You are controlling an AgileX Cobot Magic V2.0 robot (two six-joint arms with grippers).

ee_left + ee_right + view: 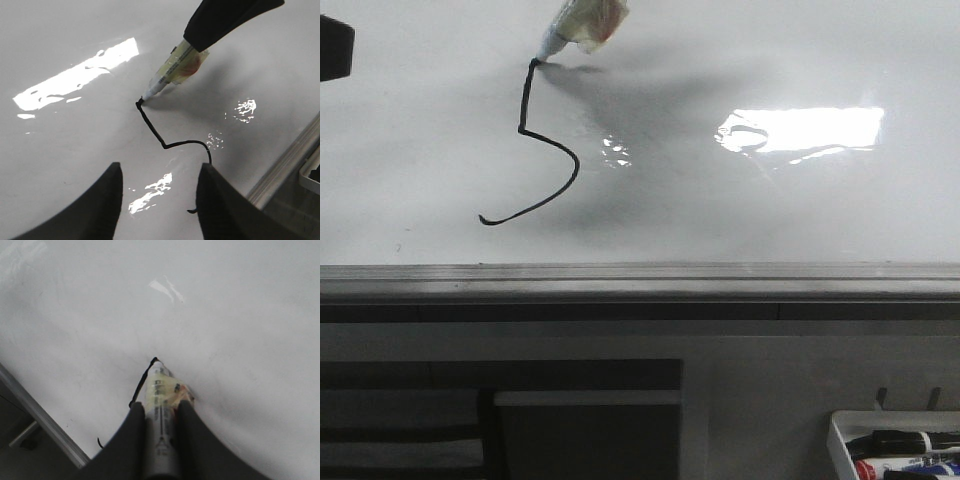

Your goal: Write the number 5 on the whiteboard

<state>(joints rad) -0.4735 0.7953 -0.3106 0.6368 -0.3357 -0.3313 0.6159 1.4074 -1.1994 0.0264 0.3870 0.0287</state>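
Observation:
The whiteboard (740, 215) is glossy white with a bright glare. On it is the number 5 (527, 100) in thin black line: an upright stroke, a sharp angle, then a curved tail that ends low on the left. My right gripper (161, 407) is shut on a taped marker (159, 390). The marker's tip touches the top end of the stroke, which also shows in the front view (570, 28). My left gripper (160, 166) is open and empty, hovering over the board near the tail of the number 5 (170, 145). The right gripper (225, 17) is beyond it.
A grey metal edge rail (640, 280) runs along the board's near side and shows in the right wrist view (40, 415). A small white marker tray (840, 440) with several markers hangs below at the right. A dark arm part (335, 45) is at the far left.

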